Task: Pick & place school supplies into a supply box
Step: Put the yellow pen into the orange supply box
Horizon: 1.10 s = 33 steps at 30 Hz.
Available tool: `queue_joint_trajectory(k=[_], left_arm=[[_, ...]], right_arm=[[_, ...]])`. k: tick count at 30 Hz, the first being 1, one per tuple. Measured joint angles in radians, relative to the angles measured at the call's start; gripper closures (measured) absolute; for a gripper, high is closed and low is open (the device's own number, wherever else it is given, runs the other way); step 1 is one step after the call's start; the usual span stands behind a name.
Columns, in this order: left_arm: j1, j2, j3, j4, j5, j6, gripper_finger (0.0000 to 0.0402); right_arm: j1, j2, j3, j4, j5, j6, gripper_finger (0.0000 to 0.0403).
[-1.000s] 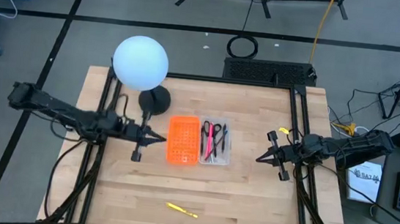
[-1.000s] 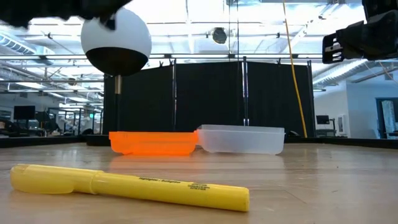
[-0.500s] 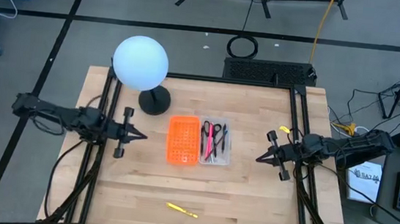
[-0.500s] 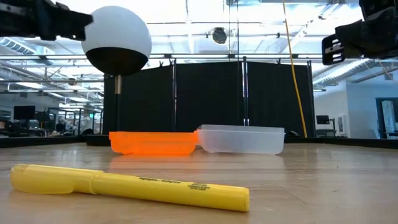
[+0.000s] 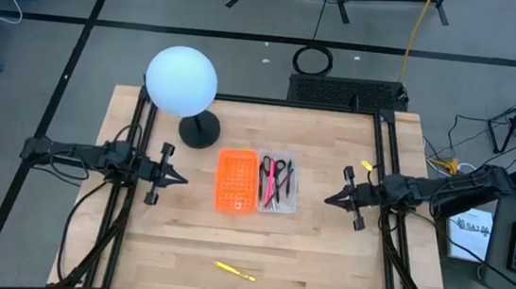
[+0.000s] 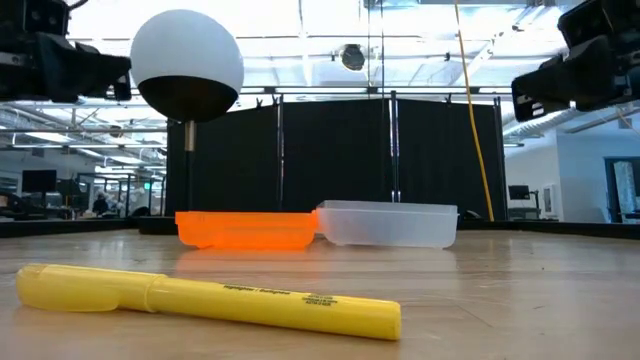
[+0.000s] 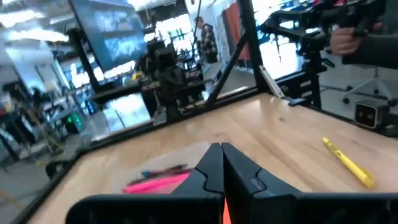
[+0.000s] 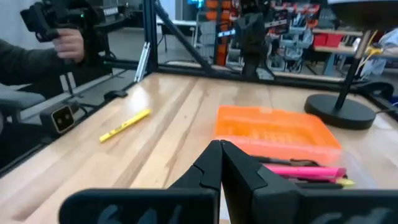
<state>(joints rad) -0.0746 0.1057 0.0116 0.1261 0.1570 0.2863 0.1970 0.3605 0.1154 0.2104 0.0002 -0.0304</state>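
The clear supply box (image 5: 278, 185) sits mid-table with black-handled scissors (image 5: 268, 169), pink pens (image 8: 298, 169) and dark pens inside. A yellow highlighter (image 5: 235, 271) lies flat on the table near the front edge, and shows large in the low view (image 6: 210, 297). My left gripper (image 5: 183, 178) hovers shut and level to the left of the orange tray (image 5: 236, 180), pointing at it. My right gripper (image 5: 328, 200) hovers shut and level to the right of the box, pointing at it. Neither touches anything.
The orange perforated tray lies against the box's left side. A lamp with a white globe (image 5: 182, 80) stands on a black base (image 5: 199, 130) at the far left. Black frame rails (image 5: 385, 157) run along both table sides. A person's hand (image 8: 69, 41) shows beyond the table.
My left gripper has drawn back from the orange tray toward the table's left edge and has sunk lower, staying shut and level. The supplies, box and highlighter have not moved.
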Motion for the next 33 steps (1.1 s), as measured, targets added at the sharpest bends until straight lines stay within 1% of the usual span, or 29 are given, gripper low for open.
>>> queue_joint_trajectory(k=[3,5,6,8,10,11,13,16,18,20,25,27,29,33], left_arm=[[0.017,-0.001,-0.002,-0.016,-0.011,-0.049,0.0394],[0.023,-0.001,-0.002,-0.008,-0.057,-0.092,0.0389],[0.024,-0.001,-0.002,-0.001,-0.103,-0.112,0.0386],[0.025,-0.001,-0.002,0.007,-0.226,-0.165,0.0385],[0.025,-0.001,-0.002,-0.015,-0.315,-0.244,0.0383],[0.025,-0.001,-0.002,-0.034,-0.341,-0.283,0.0383],[0.025,0.000,-0.001,-0.067,-0.361,-0.290,0.0382],[0.025,0.018,0.000,-0.079,-0.350,-0.271,0.0382],[0.025,0.029,0.000,-0.082,-0.322,-0.270,0.0381],[0.025,0.039,0.001,-0.086,-0.306,-0.270,0.0381],[0.025,0.047,0.000,-0.076,-0.312,-0.265,0.0381],[0.025,0.047,-0.001,-0.068,-0.314,-0.265,0.0381],[0.025,0.047,-0.002,-0.060,-0.315,-0.265,0.0380],[0.025,0.047,-0.002,-0.052,-0.315,-0.265,0.0380]], right_arm=[[0.000,0.034,0.000,0.030,0.002,0.026,0.0403],[0.000,0.060,0.000,0.098,0.002,0.056,0.0403],[0.000,0.075,0.000,0.134,0.002,0.063,0.0403],[0.000,0.103,0.021,0.153,0.002,0.075,0.0403],[0.000,0.142,0.069,0.126,0.005,0.101,0.0403],[0.001,0.168,0.104,0.093,0.013,0.118,0.0403],[0.014,0.236,0.204,-0.016,0.028,0.150,0.0403],[0.065,0.396,0.388,-0.161,0.030,0.167,0.0403],[0.112,0.533,0.529,-0.249,0.040,0.167,0.0403],[0.161,0.676,0.685,-0.347,0.086,0.172,0.0403],[0.245,1.022,1.057,-0.579,0.185,0.246,0.0403],[0.273,1.145,1.175,-0.614,0.188,0.274,0.0403],[0.308,1.268,1.284,-0.608,0.190,0.275,0.0403],[0.367,1.492,1.484,-0.602,0.267,0.293,0.0403]])
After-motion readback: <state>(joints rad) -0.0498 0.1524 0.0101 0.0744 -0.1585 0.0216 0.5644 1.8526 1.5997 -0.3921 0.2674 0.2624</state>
